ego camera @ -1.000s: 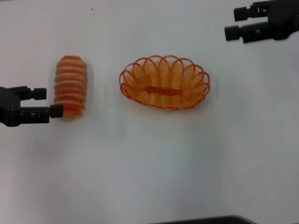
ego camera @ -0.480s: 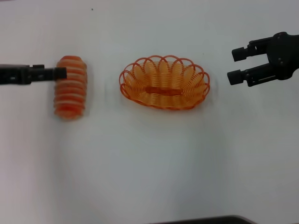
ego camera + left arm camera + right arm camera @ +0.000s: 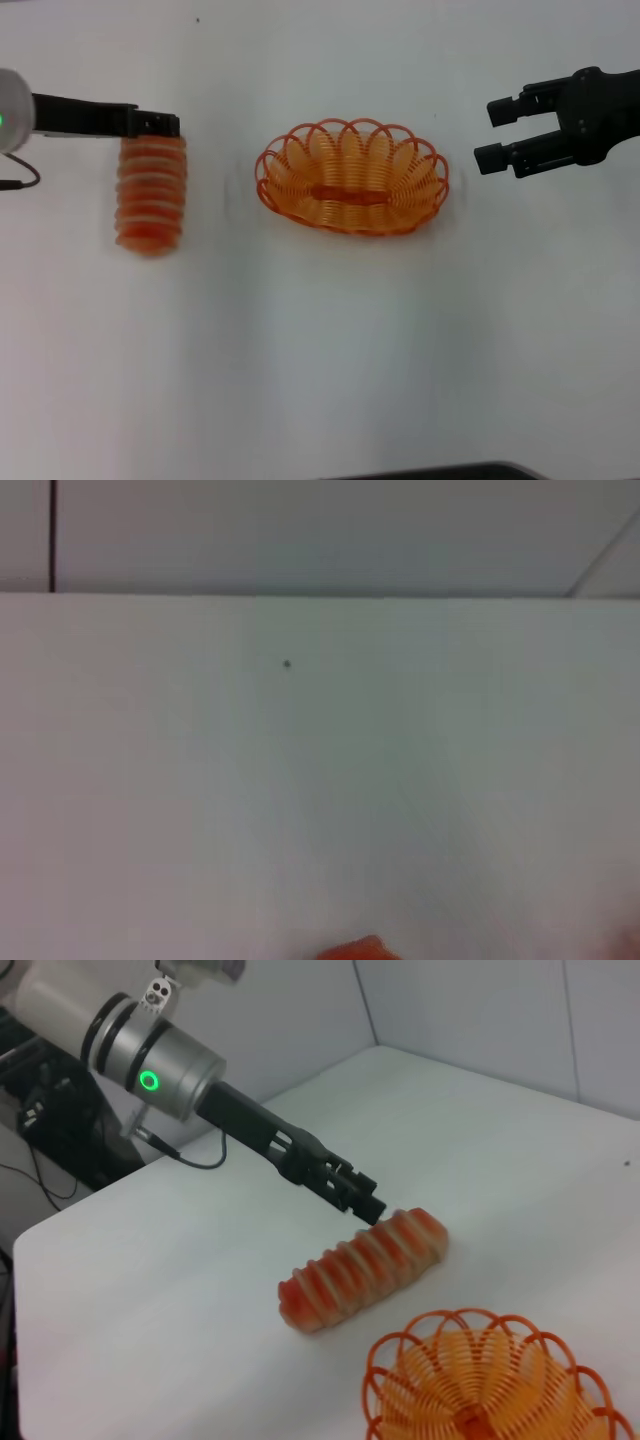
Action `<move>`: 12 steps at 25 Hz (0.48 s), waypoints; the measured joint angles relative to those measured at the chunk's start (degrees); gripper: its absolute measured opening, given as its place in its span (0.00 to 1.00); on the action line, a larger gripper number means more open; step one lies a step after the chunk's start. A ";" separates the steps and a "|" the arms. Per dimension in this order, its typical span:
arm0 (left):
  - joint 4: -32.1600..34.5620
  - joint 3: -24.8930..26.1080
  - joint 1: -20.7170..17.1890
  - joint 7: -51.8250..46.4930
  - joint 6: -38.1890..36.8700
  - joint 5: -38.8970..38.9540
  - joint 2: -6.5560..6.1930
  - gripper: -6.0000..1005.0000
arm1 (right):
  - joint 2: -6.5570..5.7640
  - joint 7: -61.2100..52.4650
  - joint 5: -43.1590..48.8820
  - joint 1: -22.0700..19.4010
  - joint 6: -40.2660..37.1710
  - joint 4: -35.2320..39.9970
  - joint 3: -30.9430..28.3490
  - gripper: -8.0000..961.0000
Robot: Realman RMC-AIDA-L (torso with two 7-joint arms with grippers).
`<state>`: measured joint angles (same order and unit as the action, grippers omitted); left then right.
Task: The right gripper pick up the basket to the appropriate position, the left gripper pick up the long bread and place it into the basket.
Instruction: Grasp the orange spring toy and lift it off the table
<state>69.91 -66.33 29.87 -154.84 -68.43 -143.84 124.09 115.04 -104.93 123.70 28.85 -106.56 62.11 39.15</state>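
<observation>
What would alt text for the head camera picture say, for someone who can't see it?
An empty orange wire basket sits mid-table; a striped long bread lies to its left. The left gripper reaches over the bread's far end, while the right gripper hovers open, right of the basket.

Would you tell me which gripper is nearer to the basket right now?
The right. The right gripper, open, is just off the basket's right end, fingers pointing at it. The left gripper is farther away, at the far end of the long bread, beyond the basket's left side.
</observation>
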 joint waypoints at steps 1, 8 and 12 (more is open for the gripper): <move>-0.68 -1.95 0.24 -1.40 1.88 -1.99 0.02 0.90 | 0.00 0.11 0.08 0.02 0.44 -0.39 0.02 0.87; -4.24 -6.63 1.62 -5.30 6.92 -7.57 0.27 0.90 | -0.14 0.39 0.23 0.49 1.42 -1.80 -0.07 0.87; -4.81 -7.55 1.67 -5.95 7.54 -7.84 0.22 0.90 | 0.03 0.44 0.23 0.60 2.36 -1.82 0.06 0.87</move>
<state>65.10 -73.88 31.55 -160.78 -60.89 -151.68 124.31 115.07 -104.49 123.93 29.45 -104.20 60.29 39.21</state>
